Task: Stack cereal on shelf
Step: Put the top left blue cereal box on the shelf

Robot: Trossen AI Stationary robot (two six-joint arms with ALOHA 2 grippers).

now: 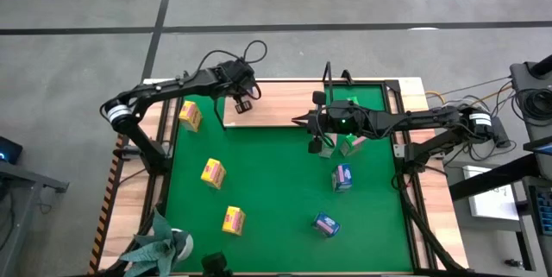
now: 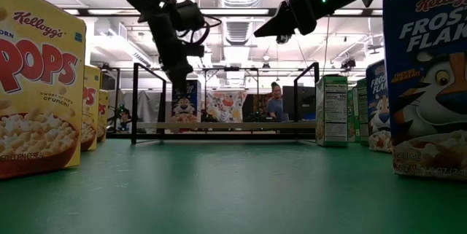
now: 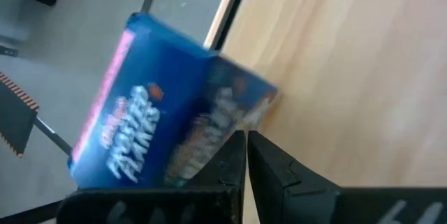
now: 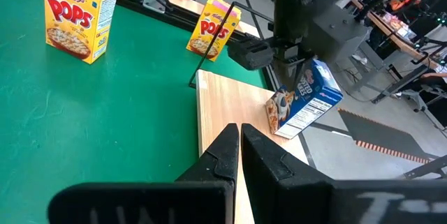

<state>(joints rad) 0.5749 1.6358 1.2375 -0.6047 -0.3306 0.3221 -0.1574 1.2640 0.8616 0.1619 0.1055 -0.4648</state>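
Note:
The wooden shelf (image 1: 276, 109) lies at the far side of the green mat. A blue cereal box (image 4: 307, 105) stands upright on the shelf's left end, with its lower end on the board. My left gripper (image 4: 285, 55) is shut and hangs right above it. My right gripper (image 1: 297, 122), also shut, hovers over the shelf's near edge and holds nothing. Three yellow boxes (image 1: 212, 173) stand on the mat's left part. Green boxes (image 1: 349, 145) and two blue ones (image 1: 342, 177) stand on its right part. My left gripper (image 3: 246, 137) comes from above with its shut fingertips at the blue box's upper edge (image 3: 223, 123). I cannot tell whether they touch it. The box's lower end rests on the shelf board (image 3: 349, 77).
Black wire uprights (image 2: 135, 103) stand at the shelf's ends. A potted plant (image 1: 159, 247) sits at the table's near left corner. Open mat lies in the middle between the box groups. A person (image 2: 275, 101) shows in the room beyond the table.

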